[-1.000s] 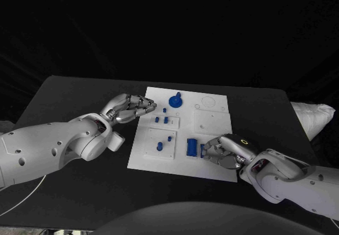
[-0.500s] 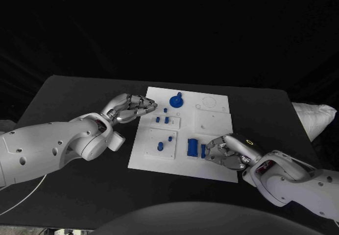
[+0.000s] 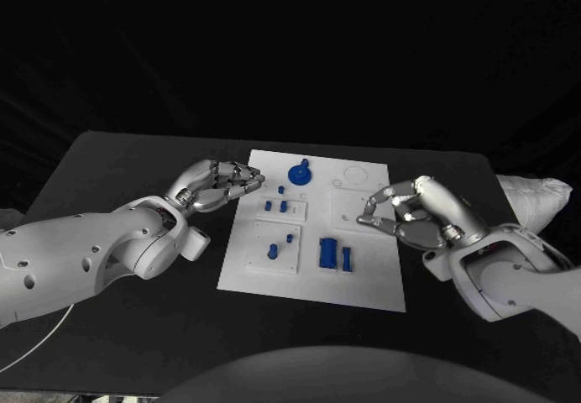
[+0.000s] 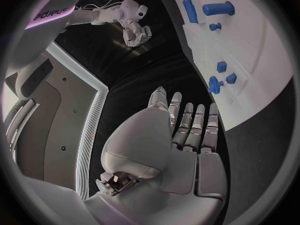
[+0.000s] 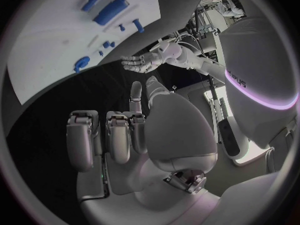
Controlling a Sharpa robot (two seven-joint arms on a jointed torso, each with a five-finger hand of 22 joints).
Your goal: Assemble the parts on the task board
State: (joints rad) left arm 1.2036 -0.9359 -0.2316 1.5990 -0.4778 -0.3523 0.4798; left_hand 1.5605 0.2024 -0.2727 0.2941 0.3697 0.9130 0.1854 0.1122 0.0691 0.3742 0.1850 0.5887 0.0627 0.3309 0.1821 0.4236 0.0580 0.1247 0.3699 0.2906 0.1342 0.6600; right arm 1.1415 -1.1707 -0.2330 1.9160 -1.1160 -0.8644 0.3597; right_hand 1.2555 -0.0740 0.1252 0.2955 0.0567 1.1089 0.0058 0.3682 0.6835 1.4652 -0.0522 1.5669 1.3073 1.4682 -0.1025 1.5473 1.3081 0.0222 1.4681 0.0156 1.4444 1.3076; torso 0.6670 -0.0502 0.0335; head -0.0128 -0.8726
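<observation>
Right hand (image 3: 418,214) has lifted off the two long blue parts (image 3: 334,253) near the task board's (image 3: 375,290) front edge and now hangs over the board's right edge, fingers loosely curled, nothing in them; both long parts lie side by side, uncovered, so that placement looks finished. Left hand (image 3: 222,185) stays just off the board's left edge, fingers only slightly bent, also holding nothing. The round knobbed part (image 3: 299,174) sits near the back edge, small pegs (image 3: 276,205) toward the left edge, the right half's recesses unfilled – assembly judged partway
</observation>
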